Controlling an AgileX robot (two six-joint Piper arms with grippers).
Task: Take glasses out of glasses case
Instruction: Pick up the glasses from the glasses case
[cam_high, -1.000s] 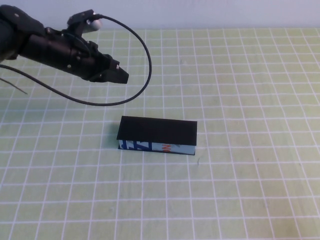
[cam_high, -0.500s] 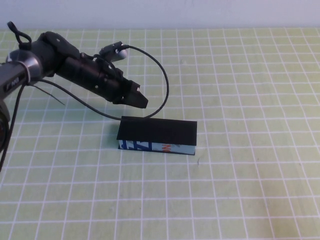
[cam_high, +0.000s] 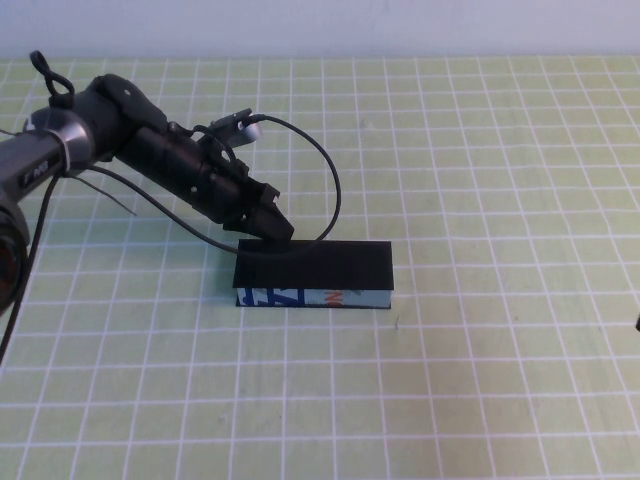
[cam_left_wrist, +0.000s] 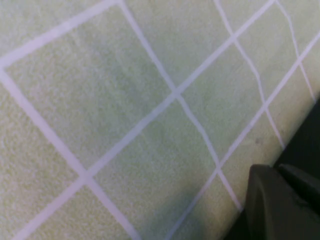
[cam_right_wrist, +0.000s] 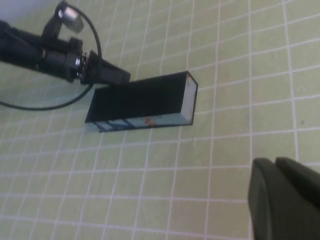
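The glasses case (cam_high: 312, 265) lies closed in the middle of the table, with its black lid on top and its light blue printed side facing me. It also shows in the right wrist view (cam_right_wrist: 140, 100). The glasses are hidden inside. My left gripper (cam_high: 277, 231) is shut and empty, with its tip low against the case's back left corner. In the left wrist view (cam_left_wrist: 277, 172) it sits just above the mat beside a dark edge. My right gripper (cam_right_wrist: 275, 162) is shut and empty, held above the mat well to the right of the case.
A green mat with a white grid (cam_high: 480, 380) covers the table. The left arm's black cable (cam_high: 325, 170) loops in the air behind the case. A pale wall runs along the far edge.
My left arm has swung down and to the right, from high at the back left to the case's back left corner. The case's left end looks shifted slightly toward me.
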